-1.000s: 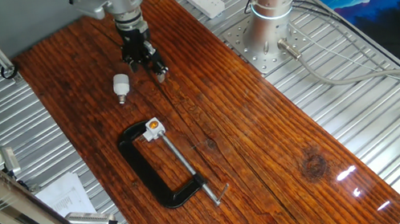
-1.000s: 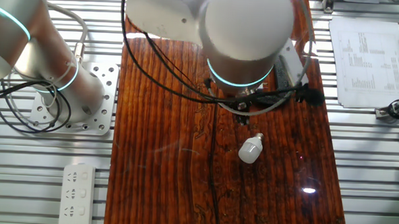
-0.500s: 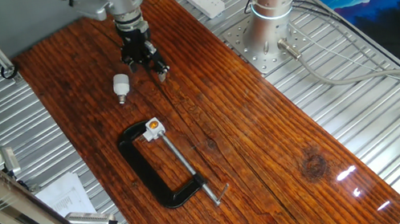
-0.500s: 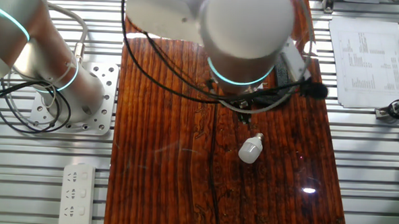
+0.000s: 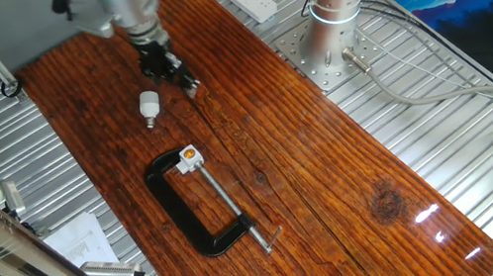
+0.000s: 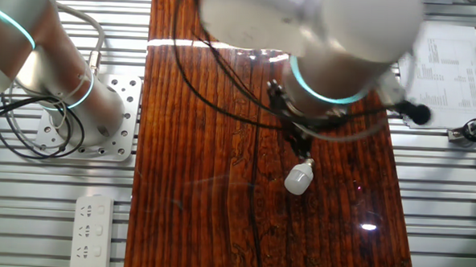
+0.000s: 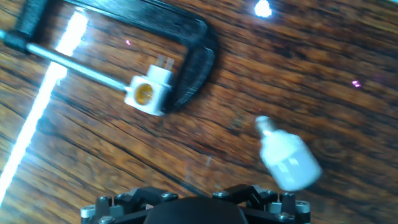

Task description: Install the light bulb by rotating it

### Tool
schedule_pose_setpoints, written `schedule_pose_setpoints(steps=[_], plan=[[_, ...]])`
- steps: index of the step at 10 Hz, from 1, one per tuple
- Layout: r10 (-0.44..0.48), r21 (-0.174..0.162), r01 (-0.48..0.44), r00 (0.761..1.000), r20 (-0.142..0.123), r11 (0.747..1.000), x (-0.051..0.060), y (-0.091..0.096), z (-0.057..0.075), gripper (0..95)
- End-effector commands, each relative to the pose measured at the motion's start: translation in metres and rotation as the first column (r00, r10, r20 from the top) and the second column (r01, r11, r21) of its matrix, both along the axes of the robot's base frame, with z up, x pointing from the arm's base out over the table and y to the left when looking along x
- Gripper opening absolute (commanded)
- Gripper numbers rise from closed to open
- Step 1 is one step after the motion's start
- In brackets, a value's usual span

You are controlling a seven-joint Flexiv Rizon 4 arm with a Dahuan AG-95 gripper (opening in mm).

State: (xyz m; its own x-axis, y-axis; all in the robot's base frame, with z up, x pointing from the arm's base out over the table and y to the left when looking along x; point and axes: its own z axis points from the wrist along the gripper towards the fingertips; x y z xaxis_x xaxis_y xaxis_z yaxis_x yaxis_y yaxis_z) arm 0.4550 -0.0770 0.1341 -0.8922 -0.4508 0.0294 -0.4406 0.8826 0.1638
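On bench (image 5: 333,174), light bulb (image 5: 149,105) lying loose beside fingers (image 5: 177,72); fingers holding nothing, opening unclear; socket block (image 5: 189,158) sitting in clamp (image 5: 190,218).

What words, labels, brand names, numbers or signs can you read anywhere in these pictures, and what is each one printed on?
No text can be read.
Printed sheet beside the table: rows of print, too small to read.
Second printed sheet: print too small to read.
Light bulb, socket block, black clamp, power strip: no visible markings.
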Motion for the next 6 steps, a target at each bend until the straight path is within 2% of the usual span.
schedule_pose_setpoints(steps=[1,2,3,4,5,6], plan=[[0.080,0.048,-0.086,0.990,0.113,0.995,0.000,-0.030,-0.009,95.0],[0.109,0.058,-0.117,0.986,0.130,0.991,-0.001,-0.036,-0.012,95.0],[0.137,0.059,-0.146,0.981,0.140,0.988,-0.003,-0.043,-0.016,76.0],[0.140,0.063,-0.150,0.980,0.141,0.987,-0.003,-0.043,-0.017,76.0],[0.072,0.087,-0.083,0.990,0.123,0.993,-0.003,-0.043,-0.017,76.0],[0.040,0.085,-0.050,0.993,0.112,0.995,-0.003,-0.043,-0.017,76.0]])
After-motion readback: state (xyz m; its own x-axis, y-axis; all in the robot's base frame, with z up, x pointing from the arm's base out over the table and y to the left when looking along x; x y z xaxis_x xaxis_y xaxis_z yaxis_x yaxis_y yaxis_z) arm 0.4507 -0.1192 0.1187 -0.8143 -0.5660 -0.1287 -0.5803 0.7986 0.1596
